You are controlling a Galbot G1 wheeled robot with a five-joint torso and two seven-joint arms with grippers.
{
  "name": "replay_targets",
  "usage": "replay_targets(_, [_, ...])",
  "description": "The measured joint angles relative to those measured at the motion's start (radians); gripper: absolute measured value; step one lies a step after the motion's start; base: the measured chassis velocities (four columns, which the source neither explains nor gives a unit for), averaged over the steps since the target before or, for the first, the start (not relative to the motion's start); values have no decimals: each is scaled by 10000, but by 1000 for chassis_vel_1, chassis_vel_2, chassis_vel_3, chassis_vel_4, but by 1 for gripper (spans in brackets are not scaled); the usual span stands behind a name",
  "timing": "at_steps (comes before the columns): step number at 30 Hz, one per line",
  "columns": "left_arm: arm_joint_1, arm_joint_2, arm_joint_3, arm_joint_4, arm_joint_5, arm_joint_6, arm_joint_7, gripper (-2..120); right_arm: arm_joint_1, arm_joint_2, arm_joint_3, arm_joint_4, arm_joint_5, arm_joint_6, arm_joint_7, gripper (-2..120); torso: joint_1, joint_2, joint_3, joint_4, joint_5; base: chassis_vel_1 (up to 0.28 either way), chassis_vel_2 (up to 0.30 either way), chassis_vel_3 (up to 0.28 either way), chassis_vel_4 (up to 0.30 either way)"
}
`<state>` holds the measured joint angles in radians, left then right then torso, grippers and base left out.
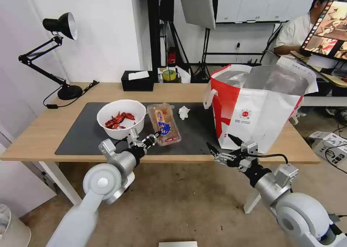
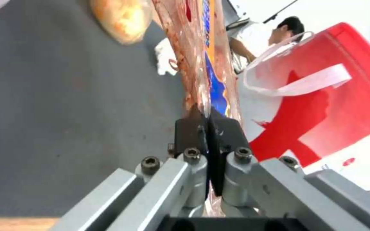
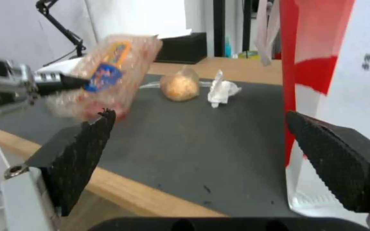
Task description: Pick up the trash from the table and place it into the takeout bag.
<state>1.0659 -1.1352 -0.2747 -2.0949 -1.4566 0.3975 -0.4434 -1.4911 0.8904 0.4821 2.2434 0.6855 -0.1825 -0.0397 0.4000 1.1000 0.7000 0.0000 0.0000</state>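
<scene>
The left gripper (image 1: pixel 156 135), just left of centre in the head view, had its jaws pinched tight on the near edge of the tray (image 1: pixel 165 124). The left wrist view showed the two black pads (image 2: pixel 193 131) pressed together with the thin clear plastic between them. A grip on the rim made sense: the tray was too wide to span, and its edge was the only thin part on offer. In the right wrist view the tray (image 3: pixel 108 72) sat in the upper left, tilted and apparently clear of the mat (image 3: pixel 185 134), so it seemed lifted for carrying.

The bag (image 1: pixel 260 106) stood upright at centre right of the head view, its mouth wide open and its foil lining showing, which left a ready drop-in from above. The right gripper (image 1: pixel 221 148) hung low, just before the table (image 1: pixel 36 142) edge and beside the bag's near corner, its jaws spread wide and holding nothing, probably waiting its turn.

The rest of the trash lay on the mat: the bowl (image 1: pixel 121 118) with red shells left of centre, clear of the tray; the tissue (image 1: pixel 183 112) just right of the tray; and the small bag (image 3: pixel 179 85) of yellowish stuff beside the tissue in the right wrist view.
</scene>
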Motion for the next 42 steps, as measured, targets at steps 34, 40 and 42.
replay_targets(34, [-6296,569,2866,1136,-1958,-260,160,0,-1926,1809,74,-96,-1647,910,-312,100,1,-2,1,-1,1,0,0,0,0])
replay_targets(40, [-7558,-18,3820,1811,-1954,-397,94,0,-1938,1957,-30,-214,-1786,925,-345,100,2,-2,1,-1,2,0,0,0,0])
replay_targets(42, [-8054,-251,4199,2201,-1941,-415,79,0,-1939,1990,-65,-247,-1825,931,-353,100,2,-2,1,-1,3,0,0,0,0])
